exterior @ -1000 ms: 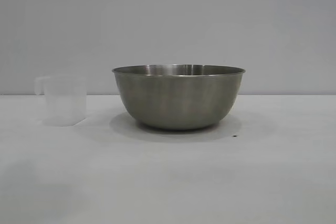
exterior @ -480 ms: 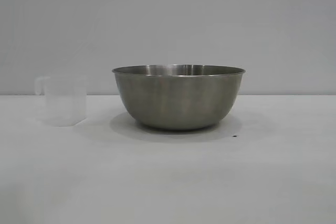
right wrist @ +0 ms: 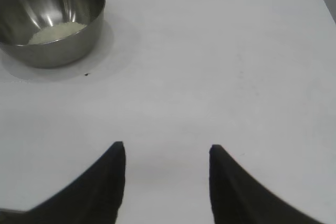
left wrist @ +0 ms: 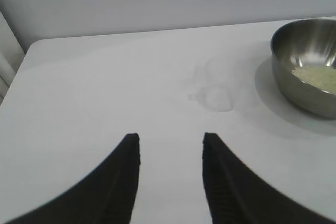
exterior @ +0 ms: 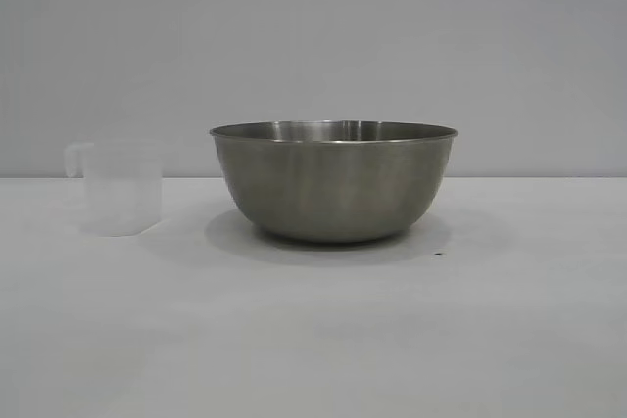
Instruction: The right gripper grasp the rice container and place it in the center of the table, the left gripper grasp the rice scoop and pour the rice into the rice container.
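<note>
The steel rice container (exterior: 333, 183) stands upright in the middle of the white table (exterior: 313, 340). It also shows in the left wrist view (left wrist: 307, 64) and the right wrist view (right wrist: 52, 17), with white rice (right wrist: 55, 32) at its bottom. The clear rice scoop (exterior: 120, 188) stands upright to the container's left, handle pointing left; it shows faintly in the left wrist view (left wrist: 212, 90). My left gripper (left wrist: 170, 140) is open and empty, well back from the scoop. My right gripper (right wrist: 167, 148) is open and empty over bare table, away from the container.
A small dark speck (exterior: 438, 254) lies on the table by the container's right side. The table's far edge and a rounded corner (left wrist: 37, 45) show in the left wrist view. A plain grey wall stands behind.
The faint shadow on the table's front left has faded out. The container and the scoop have not moved.
</note>
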Controlling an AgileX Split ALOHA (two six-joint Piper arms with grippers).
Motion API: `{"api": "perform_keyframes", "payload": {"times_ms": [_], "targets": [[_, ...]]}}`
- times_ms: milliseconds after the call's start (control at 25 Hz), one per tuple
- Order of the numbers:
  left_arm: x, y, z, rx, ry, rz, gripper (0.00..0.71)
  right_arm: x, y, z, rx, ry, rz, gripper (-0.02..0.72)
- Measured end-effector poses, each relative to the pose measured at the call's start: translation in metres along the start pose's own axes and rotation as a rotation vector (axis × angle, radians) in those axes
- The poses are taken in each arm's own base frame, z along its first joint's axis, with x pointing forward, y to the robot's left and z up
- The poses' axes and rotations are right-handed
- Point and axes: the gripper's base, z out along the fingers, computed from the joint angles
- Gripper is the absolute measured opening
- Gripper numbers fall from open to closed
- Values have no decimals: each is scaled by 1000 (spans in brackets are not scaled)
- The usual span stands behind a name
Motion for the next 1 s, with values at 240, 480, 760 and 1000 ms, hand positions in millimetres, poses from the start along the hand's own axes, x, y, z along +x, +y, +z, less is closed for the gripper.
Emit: {"api": "perform_keyframes", "payload": {"times_ms": [240, 480, 760, 1000], "targets": [[8, 0, -4, -8, 72, -53, 238, 0, 0, 0, 0, 0, 0, 315], [22, 4, -27, -65, 50, -81, 238, 0, 0, 0, 0, 0, 0, 315], [35, 4, -36, -84, 110, -95, 238, 0, 0, 0, 0, 2, 0, 315], [38, 4, -36, -85, 139, -98, 238, 0, 0, 0, 0, 2, 0, 315]]}}
